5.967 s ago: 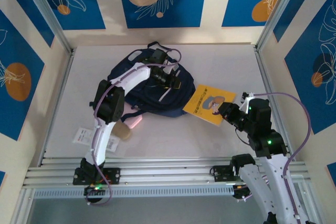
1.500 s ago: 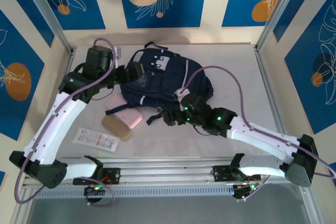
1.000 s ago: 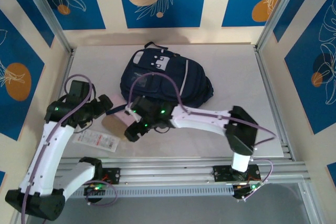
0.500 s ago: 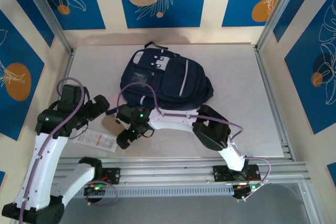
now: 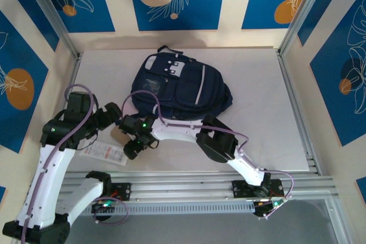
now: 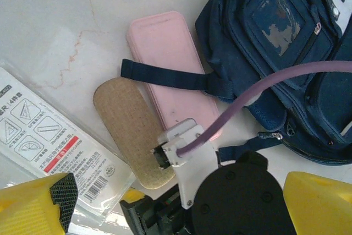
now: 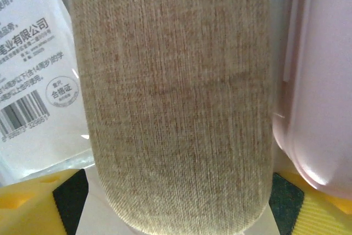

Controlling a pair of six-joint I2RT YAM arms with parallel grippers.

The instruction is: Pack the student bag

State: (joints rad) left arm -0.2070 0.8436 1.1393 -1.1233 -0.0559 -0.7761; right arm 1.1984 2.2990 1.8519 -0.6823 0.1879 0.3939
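Right gripper [image 5: 131,148] has swung further left and now hangs over the tan woven-fabric oval pouch [image 7: 176,97], its fingers spread wide astride the pouch's end. Left gripper [image 5: 110,114], near left, gapes empty. Navy-blue striped fabric student bag [image 5: 183,87] lies far-centre on the white table [image 5: 257,84], one strap crossing a flat pink case [image 6: 168,64].

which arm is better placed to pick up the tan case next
Right: its jaws flank the tan case, close above it. The left arm hangs farther back, jaws open, behind the right wrist.
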